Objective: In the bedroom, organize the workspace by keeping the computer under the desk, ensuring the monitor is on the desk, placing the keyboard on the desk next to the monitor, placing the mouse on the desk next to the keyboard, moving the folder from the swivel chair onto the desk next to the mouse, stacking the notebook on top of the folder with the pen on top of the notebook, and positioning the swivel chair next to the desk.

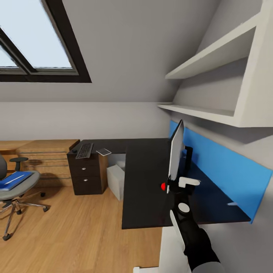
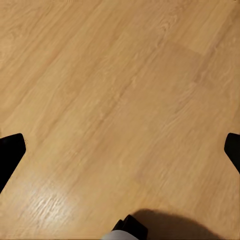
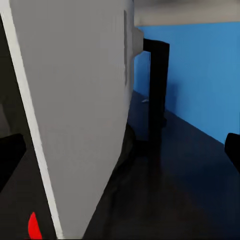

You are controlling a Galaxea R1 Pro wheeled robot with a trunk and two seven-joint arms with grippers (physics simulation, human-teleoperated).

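My right claw [image 1: 181, 183] reaches over the near end of the black worktop [image 1: 146, 182], right at the lower near edge of the monitor [image 1: 176, 151], which stands upright on its slim stand just in front of the blue back panel [image 1: 227, 167]. Whether the claw is pinching the screen or only spread around its edge I cannot tell; from my right wrist the dark fingertips [image 3: 11, 155] sit wide apart at both borders, with the monitor [image 3: 80, 110] looming between them. The risk, as I judge it, is the screen itself: it is thin, tall and top-heavy, so a sideways nudge from my arm could tip it toward the back panel or skate it off the near edge of the worktop. From my head I can see what my wrists cannot: the keyboard [image 1: 84, 150] and the small notebook [image 1: 103, 152] lying near each other on the far left wing of the worktop above the drawer unit [image 1: 86, 172], the pale computer [image 1: 116, 181] underneath, and the swivel chair [image 1: 15, 185] well apart on the left with the blue folder [image 1: 14, 179] on its seat. My left wrist sees bare wooden floor [image 2: 120, 100], the left claw's fingertips [image 2: 10, 155] spread wide and holding nothing.
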